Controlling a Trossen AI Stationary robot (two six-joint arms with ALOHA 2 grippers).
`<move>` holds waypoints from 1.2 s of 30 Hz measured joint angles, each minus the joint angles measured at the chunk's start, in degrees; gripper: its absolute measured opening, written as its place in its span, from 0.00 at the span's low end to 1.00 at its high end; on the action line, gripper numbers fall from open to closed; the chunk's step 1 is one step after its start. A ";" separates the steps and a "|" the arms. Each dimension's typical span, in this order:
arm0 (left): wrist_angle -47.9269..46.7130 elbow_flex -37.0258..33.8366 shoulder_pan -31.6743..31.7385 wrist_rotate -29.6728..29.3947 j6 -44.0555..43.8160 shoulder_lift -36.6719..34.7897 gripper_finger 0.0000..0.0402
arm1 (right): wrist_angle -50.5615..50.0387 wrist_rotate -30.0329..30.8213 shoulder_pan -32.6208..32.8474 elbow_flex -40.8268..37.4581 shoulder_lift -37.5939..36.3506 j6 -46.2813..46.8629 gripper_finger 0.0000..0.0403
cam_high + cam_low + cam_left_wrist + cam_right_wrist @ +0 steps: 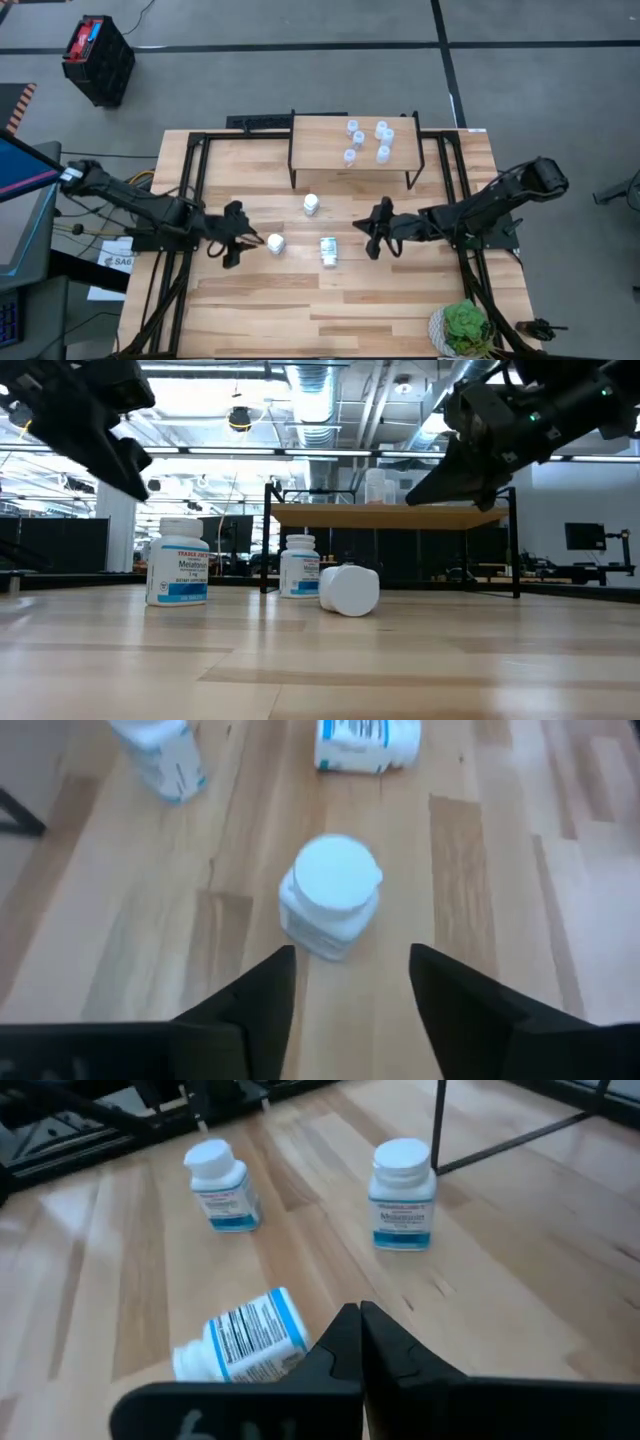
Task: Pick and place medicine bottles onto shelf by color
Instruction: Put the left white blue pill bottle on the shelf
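- On table, mid-front: left gripper (238, 247) with fingers apart, hovering just beside upright white bottle (275, 243).
- Advice: centre fingers on bottle body below cap, lower, then close.
- Right gripper (377, 230) pinched together, empty, near toppled bottle (329, 251).
- Six small bottles on shelf (320, 150); their colours hard to make out.

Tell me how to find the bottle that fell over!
Look at the open tabletop in front of the shelf. Three white bottles sit there between the two arms. The fallen bottle is nearest the right gripper, and it alone lies on its side; the other two stand upright.
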 joint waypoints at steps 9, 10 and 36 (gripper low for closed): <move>3.23 -0.12 -5.86 -8.03 -12.50 13.47 0.22 | 0.37 -0.19 0.01 0.02 4.16 3.17 0.02; 4.55 -0.11 -5.86 -7.99 -13.09 15.20 0.19 | 0.23 -0.20 0.01 0.02 4.46 3.25 0.02; -0.09 8.35 -5.57 -11.45 -25.62 19.89 0.79 | 0.81 -3.52 -0.40 0.02 4.67 2.38 0.02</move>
